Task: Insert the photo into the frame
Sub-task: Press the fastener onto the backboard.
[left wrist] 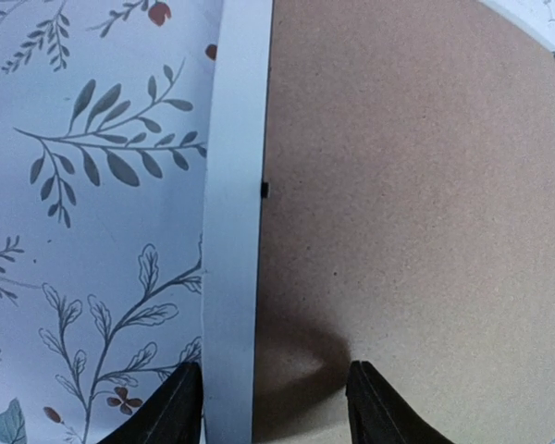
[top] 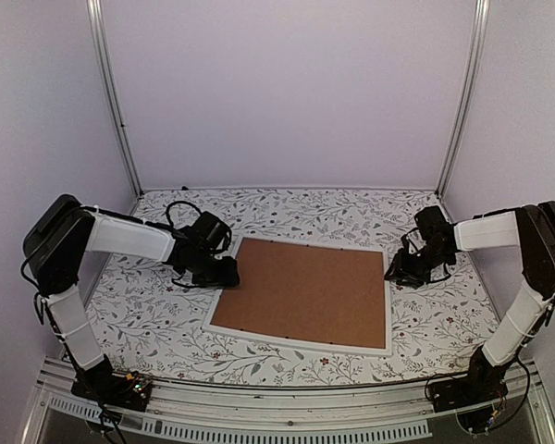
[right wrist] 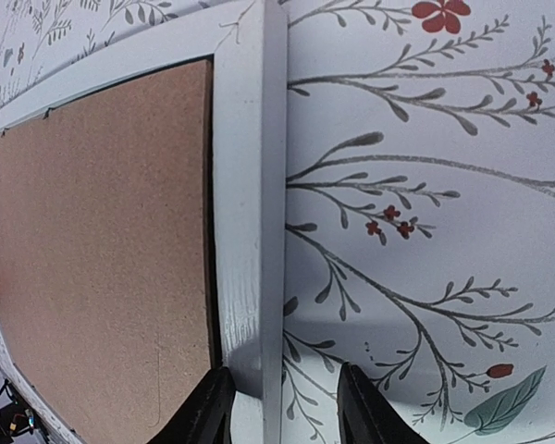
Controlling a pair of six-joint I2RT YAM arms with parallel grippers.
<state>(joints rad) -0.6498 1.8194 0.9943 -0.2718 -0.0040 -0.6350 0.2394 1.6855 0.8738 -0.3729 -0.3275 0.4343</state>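
Frame (top: 296, 341) rim within left claw (left wrist: 274, 365), right claw (right wrist: 285, 368)

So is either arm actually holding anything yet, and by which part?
Nothing is clamped. The left gripper and right gripper are open, each straddling the frame at its white rim, on opposite sides.

- Reaches with the left gripper (top: 224, 271) low at the left edge of the frame (top: 296, 343), elbow high, forearm sloping inward
- Holds its fingers (left wrist: 171, 412) apart, one either side of that rim
- Mirrors this with the right gripper (top: 398, 271) at the frame's right edge, wrist bent down
- Has those fingers (right wrist: 203, 412) parted astride the rim too
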